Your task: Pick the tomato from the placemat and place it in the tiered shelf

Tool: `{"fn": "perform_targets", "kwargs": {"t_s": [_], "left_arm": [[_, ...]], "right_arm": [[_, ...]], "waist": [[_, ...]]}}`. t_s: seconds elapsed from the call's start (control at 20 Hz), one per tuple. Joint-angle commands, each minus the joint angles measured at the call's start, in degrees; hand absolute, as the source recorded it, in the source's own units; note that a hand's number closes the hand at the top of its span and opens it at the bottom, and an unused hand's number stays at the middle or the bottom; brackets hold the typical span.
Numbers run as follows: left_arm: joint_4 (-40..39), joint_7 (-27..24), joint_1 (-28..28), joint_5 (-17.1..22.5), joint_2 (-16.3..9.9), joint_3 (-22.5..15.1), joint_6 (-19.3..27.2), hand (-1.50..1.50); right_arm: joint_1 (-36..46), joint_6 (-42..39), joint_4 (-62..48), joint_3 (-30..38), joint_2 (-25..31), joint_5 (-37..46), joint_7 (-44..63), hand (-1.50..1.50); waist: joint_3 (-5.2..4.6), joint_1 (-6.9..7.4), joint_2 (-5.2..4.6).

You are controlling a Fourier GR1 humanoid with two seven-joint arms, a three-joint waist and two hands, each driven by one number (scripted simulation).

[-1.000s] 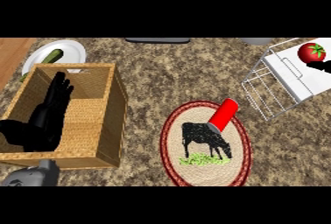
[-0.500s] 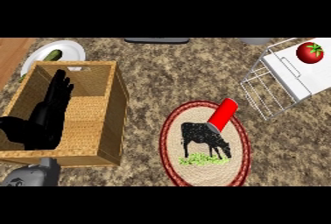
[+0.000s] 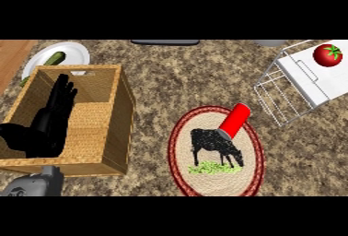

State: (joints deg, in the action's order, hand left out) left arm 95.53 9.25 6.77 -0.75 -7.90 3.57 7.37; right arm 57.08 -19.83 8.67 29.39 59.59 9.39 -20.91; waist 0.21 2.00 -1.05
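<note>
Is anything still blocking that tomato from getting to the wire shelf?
Nothing visible does: the tomato already lies on the top of the tiered shelf. The left hand rests open over the wicker basket, far from it.

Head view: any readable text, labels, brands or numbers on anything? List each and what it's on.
None readable.
Round woven placemat with red rim: a black cow picture on green grass, no lettering.
Red cylinder, red tomato, white wire tiered shelf, wicker basket, white plate: no markings visible.
</note>
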Motion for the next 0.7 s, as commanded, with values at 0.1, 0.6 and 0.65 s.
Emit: {"fn": "perform_targets", "kwargs": {"t_s": [0.1,0.6,0.65], "left_arm": [[0.77,-0.59,-0.95,0.04,0.26,-0.18,-0.19,0.0],[-1.73,-1.47,1.47,-0.46,0.49,0.45,0.59,0.0],[0.96,-0.09,0.04,0.38,-0.3,0.45,-0.46,0.0]], "right_arm": [[-6.33,-6.26,-2.08,2.01,6.35,-1.54,-1.68,-1.5],[-11.88,-15.7,-2.06,3.69,10.21,-3.03,-6.67,-1.5],[-11.28,-16.55,-2.29,4.25,11.8,-3.52,-5.33,-1.5]], "waist": [[0.18,0.26,-0.24],[0.41,-0.23,-0.77],[0.42,0.72,-0.47]]}}
